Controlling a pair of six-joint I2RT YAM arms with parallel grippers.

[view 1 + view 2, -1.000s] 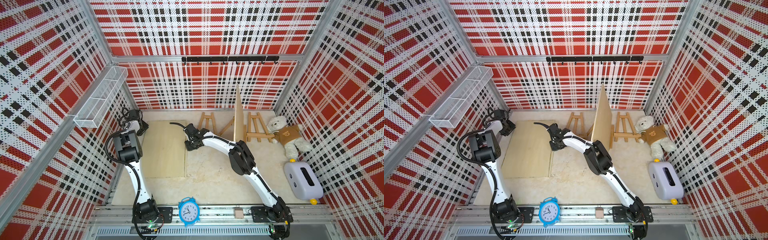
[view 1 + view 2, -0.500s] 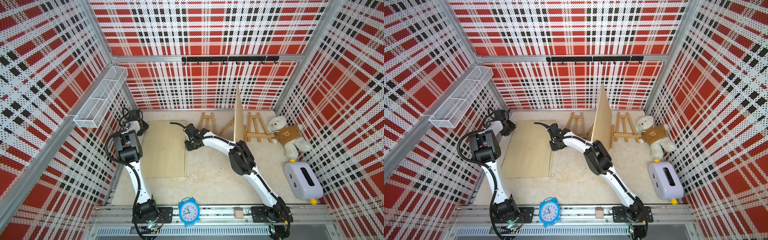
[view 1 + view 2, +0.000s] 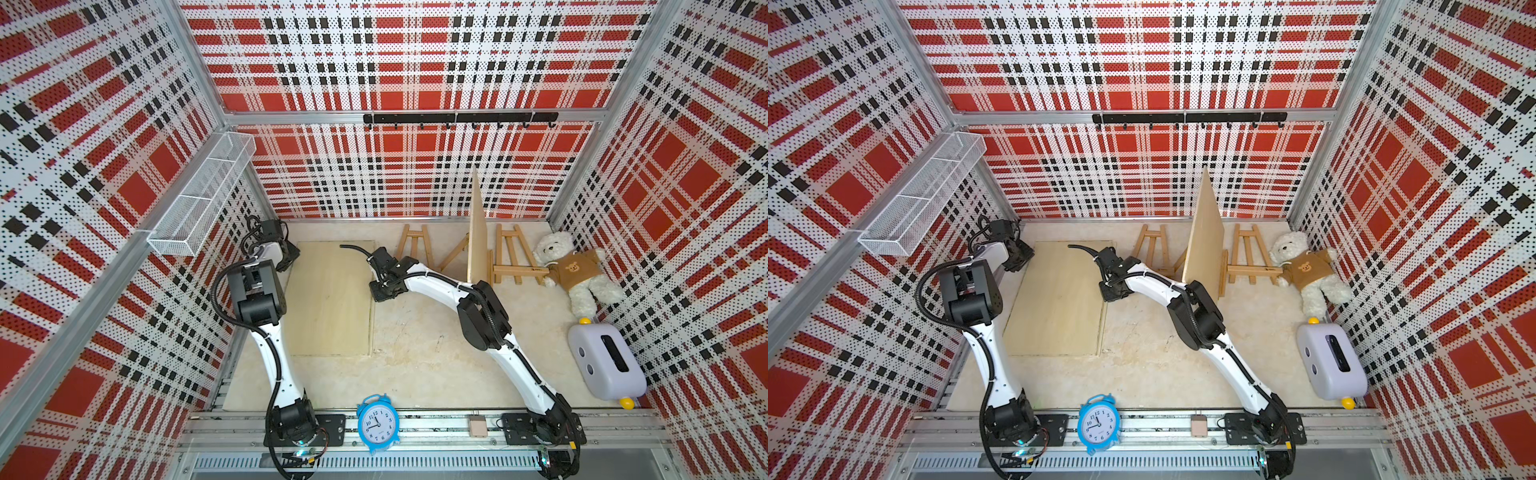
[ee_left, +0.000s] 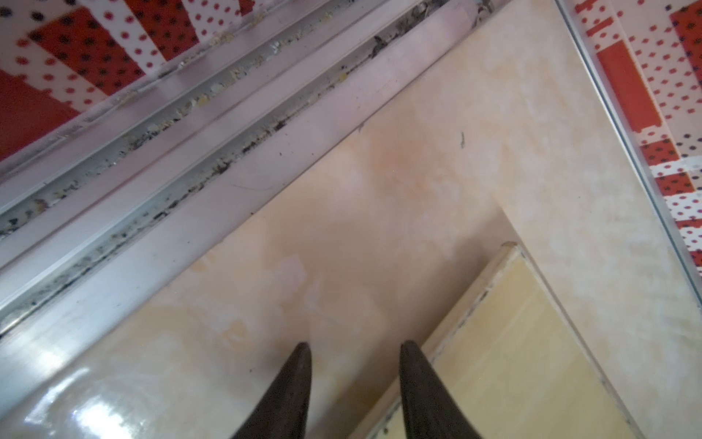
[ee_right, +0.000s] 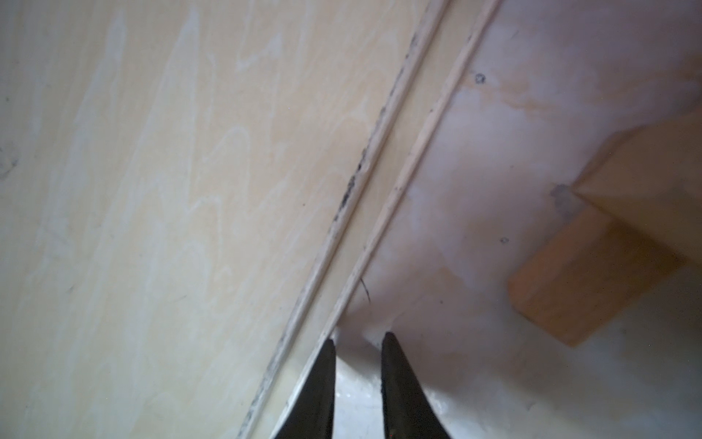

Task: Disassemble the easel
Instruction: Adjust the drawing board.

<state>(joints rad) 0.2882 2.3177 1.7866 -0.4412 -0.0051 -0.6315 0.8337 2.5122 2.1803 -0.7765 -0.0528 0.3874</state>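
Note:
The easel stands at the back in both top views: a tall upright board (image 3: 478, 241) between two small wooden frames (image 3: 415, 245) (image 3: 511, 257). Another pale board (image 3: 332, 299) lies flat on the table to the left. My left gripper (image 3: 291, 257) hangs low at that flat board's far left corner, by the side wall. In the left wrist view it (image 4: 353, 346) is open over bare table, with the board corner (image 4: 524, 361) beside one finger. My right gripper (image 5: 359, 336) is narrowly open, empty, just off the flat board's right edge (image 5: 171, 190). A wooden easel leg (image 5: 607, 247) lies close by.
A teddy bear (image 3: 573, 270) lies at the back right, with a lilac toaster-like box (image 3: 602, 361) in front of it. A blue alarm clock (image 3: 378, 424) stands on the front rail. A wire basket (image 3: 203, 195) hangs on the left wall and a hook rail (image 3: 457, 118) on the back wall.

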